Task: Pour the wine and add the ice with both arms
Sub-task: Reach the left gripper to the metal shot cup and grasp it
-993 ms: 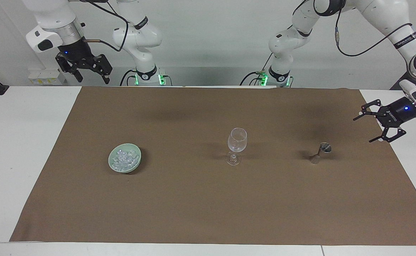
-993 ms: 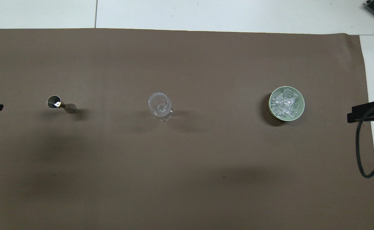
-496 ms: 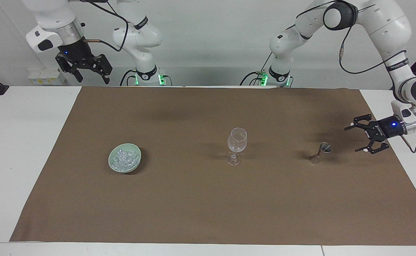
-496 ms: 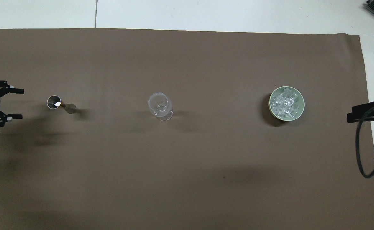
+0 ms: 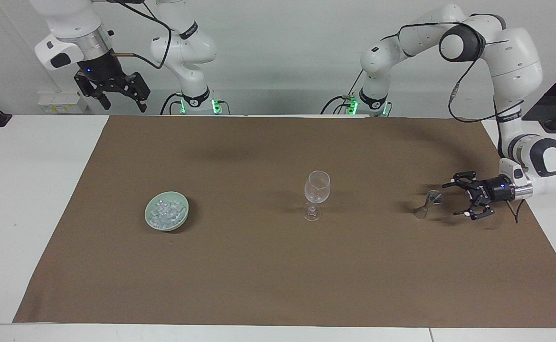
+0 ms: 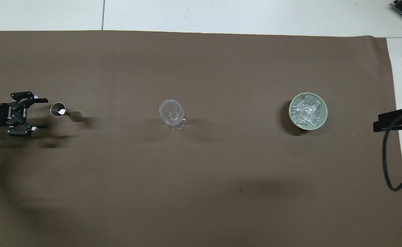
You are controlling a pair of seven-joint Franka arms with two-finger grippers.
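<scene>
The left gripper (image 5: 459,199), fingers spread, sits low just beside the metal jigger (image 5: 428,203) near the left arm's end of the brown mat (image 5: 278,275). The wine glass (image 5: 315,194) stands mid-mat; the bowl (image 5: 183,216) of ice (image 5: 165,213) lies toward the right arm's end. The right gripper (image 5: 121,100) waits raised, fingers apart, over the right arm's end of the table.

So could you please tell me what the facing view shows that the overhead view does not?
Only the facing view shows the arm bases and the whole right gripper, open, waiting raised at the right arm's end of the table. Only the overhead view looks straight into the jigger's cup. Both show the open left gripper beside the jigger, the wine glass and the bowl of ice.
</scene>
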